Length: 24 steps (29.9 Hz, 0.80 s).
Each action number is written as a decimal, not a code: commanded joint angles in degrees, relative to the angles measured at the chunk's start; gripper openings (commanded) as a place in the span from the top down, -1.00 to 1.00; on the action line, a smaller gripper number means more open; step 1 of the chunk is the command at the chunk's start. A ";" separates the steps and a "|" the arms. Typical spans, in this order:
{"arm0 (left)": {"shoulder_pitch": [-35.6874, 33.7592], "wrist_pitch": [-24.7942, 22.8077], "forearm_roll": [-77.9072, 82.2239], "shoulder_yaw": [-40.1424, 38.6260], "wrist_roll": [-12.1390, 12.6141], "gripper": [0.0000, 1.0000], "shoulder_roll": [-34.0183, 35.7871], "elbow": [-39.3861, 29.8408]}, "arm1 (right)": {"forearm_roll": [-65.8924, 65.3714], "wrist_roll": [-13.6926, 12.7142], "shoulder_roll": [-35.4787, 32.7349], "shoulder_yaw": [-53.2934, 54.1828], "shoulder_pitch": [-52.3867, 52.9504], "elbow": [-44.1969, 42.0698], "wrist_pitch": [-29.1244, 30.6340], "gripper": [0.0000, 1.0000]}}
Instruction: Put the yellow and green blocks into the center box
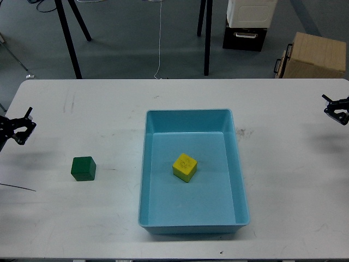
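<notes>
A yellow block [184, 167] lies inside the light blue box [190, 118] at the table's middle. A green block [83, 168] sits on the white table to the left of the box. My left gripper [24, 126] is at the far left edge, above and left of the green block, its fingers apart and empty. My right gripper [336, 109] shows at the far right edge, far from the box, its fingers apart and empty.
The white table [283, 180] has scuff marks. Beyond its far edge stand black stand legs [206, 38], a wooden cabinet [316, 54] and a white and black case [248, 22] on the floor. A thin cable [16, 186] lies at the left edge.
</notes>
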 commanded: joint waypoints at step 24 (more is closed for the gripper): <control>0.01 -0.09 0.01 -0.27 -0.09 -1.00 0.17 0.53 | 32.76 -0.42 12.37 21.12 -9.00 0.04 4.98 -0.99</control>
